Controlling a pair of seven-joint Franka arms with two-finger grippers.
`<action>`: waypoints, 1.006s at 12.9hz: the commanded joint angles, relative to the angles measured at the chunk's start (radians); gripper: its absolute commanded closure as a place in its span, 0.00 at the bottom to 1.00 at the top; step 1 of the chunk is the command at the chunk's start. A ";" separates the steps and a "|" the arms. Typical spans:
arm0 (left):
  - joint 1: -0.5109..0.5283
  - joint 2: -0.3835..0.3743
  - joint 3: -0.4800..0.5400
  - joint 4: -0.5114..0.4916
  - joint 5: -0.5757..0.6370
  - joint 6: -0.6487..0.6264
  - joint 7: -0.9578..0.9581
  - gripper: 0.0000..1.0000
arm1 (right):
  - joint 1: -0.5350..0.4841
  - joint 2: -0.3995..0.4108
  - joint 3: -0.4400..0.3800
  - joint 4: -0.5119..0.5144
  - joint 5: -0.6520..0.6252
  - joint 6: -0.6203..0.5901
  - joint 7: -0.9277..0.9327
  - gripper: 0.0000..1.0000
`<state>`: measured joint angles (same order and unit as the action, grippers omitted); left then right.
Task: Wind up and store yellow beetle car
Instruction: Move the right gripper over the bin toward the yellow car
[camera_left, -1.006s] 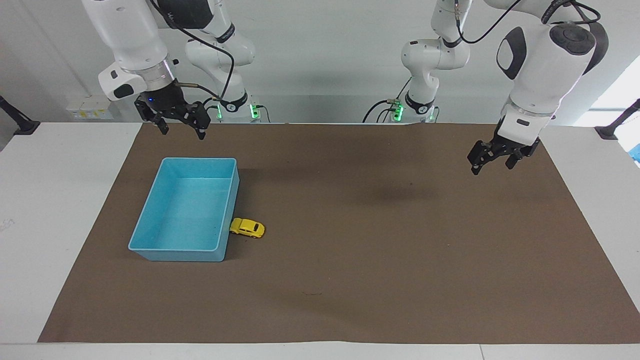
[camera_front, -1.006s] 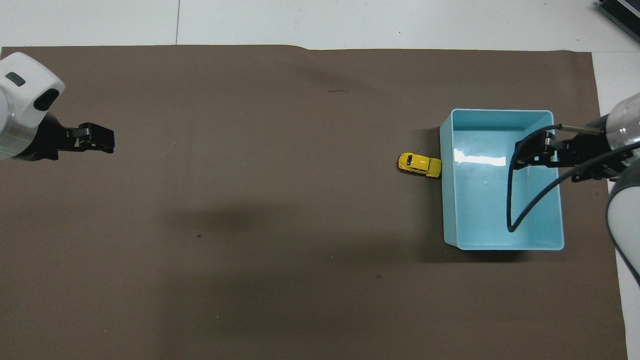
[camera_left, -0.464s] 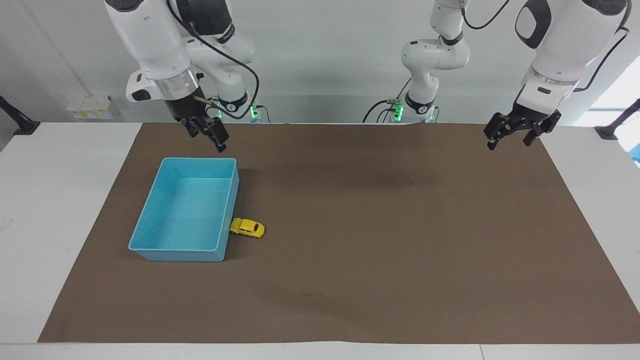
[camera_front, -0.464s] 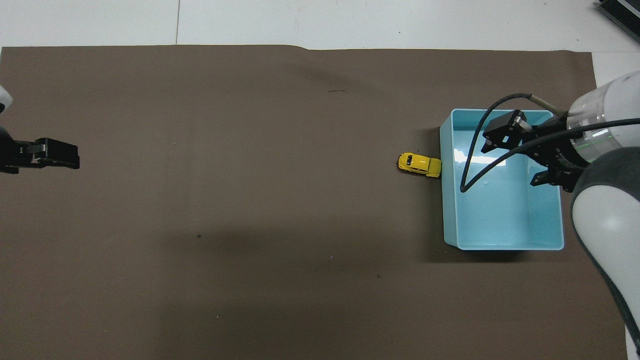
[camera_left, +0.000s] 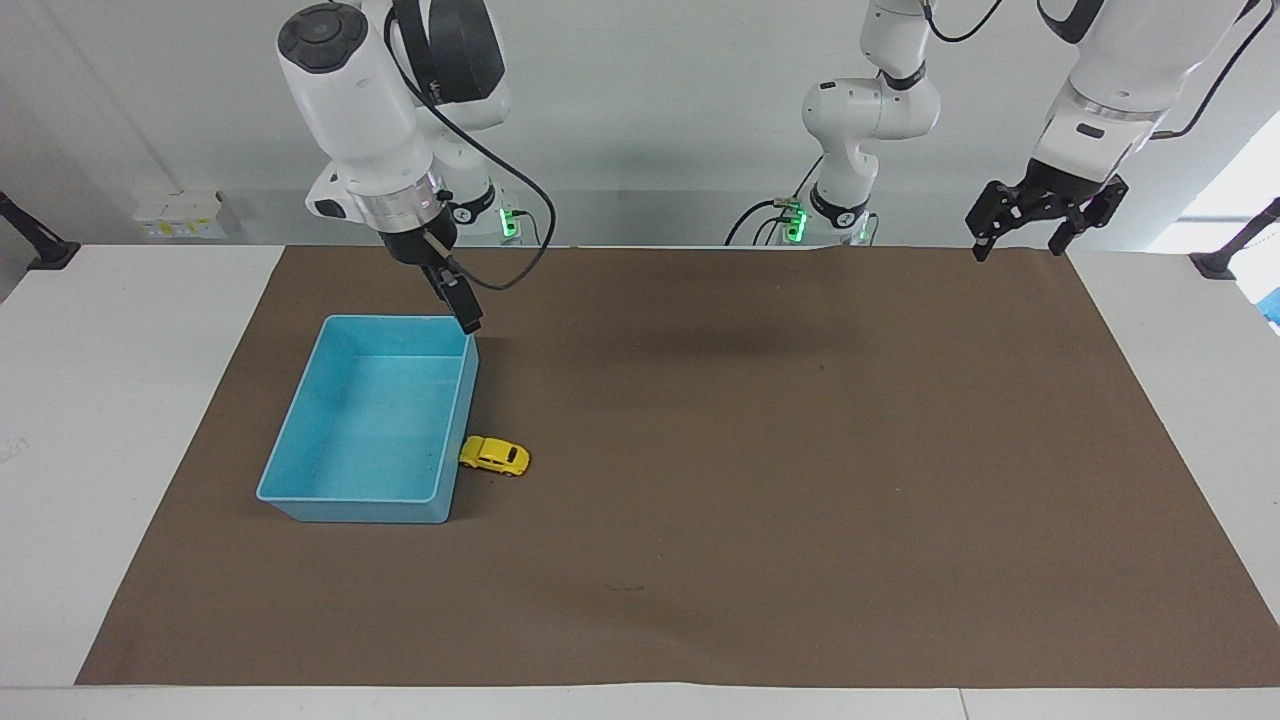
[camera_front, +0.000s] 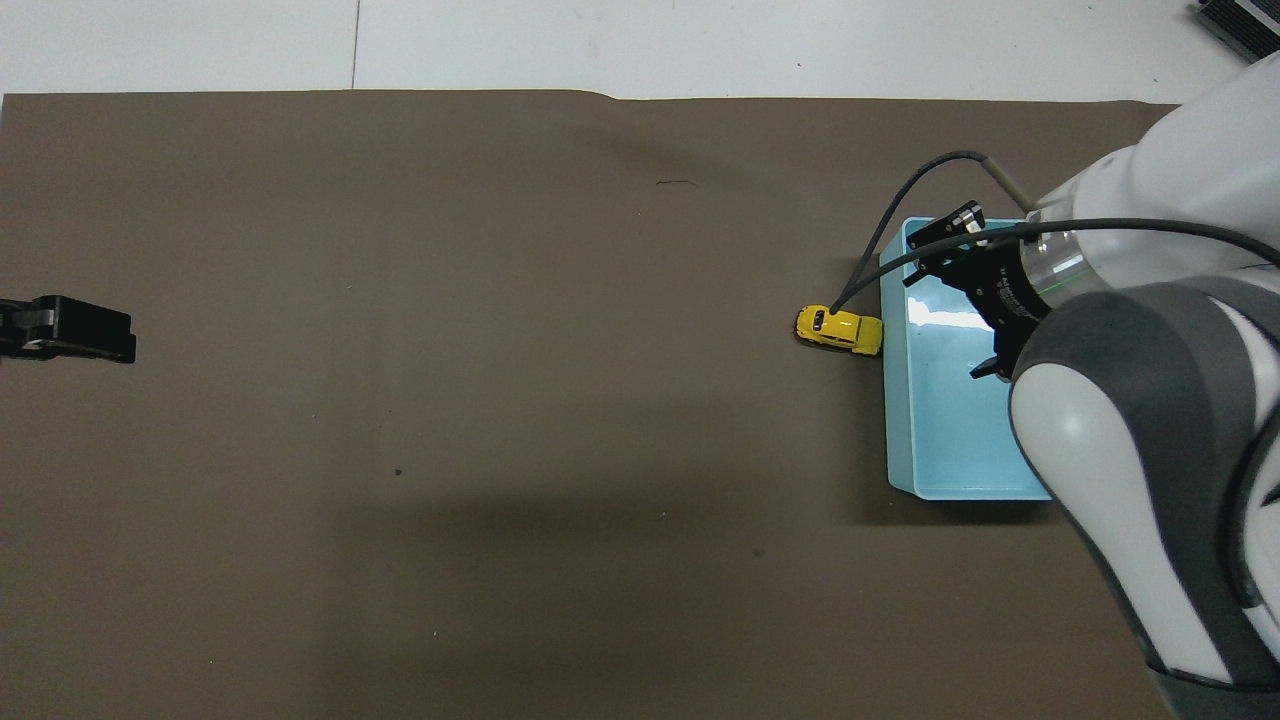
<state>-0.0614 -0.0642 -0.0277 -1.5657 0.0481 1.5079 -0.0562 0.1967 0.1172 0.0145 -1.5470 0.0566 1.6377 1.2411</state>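
Yellow beetle car (camera_left: 494, 456): it sat on the brown mat, all wheels down, one end right against the outer wall of the blue bin, on the side of the bin that faced the middle of the table. In the overhead view the car (camera_front: 840, 331) lay lengthwise toward that wall, at the part of the wall farther from the robots.

Blue bin (camera_left: 300, 433): an open rectangular tub with nothing showing inside, it stood on the mat toward the right arm's end of the table.

Right gripper (camera_left: 461, 305): it hung in the air over the bin's edge next to the car, pointing down and slanted. Seen edge-on, the fingers lined up one behind the other, yet they stood apart and carried nothing. A dark cable looped beside the wrist.

Left gripper (camera_left: 1034, 213): it was up high about midway between the mat's front and back edges, at the left arm's end of the table, well apart from the car. Its fingers were spread wide with nothing between them, and the arm was still moving slowly.

Brown mat (camera_left: 760, 500): it covered most of the white table (camera_left: 120, 400), and nothing else lay on it.
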 joint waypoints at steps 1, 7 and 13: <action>0.000 -0.017 0.017 0.006 -0.039 -0.022 0.027 0.00 | 0.036 0.038 -0.001 -0.004 -0.049 0.051 0.156 0.00; -0.006 -0.019 0.017 -0.007 -0.073 0.044 0.024 0.00 | 0.041 0.113 -0.001 -0.027 -0.063 0.206 0.389 0.00; -0.005 -0.029 0.019 -0.027 -0.073 0.035 0.030 0.00 | 0.026 0.170 -0.001 -0.053 -0.061 0.300 0.575 0.00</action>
<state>-0.0608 -0.0716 -0.0191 -1.5656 -0.0078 1.5388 -0.0419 0.2345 0.2781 0.0058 -1.5747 0.0082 1.8887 1.7666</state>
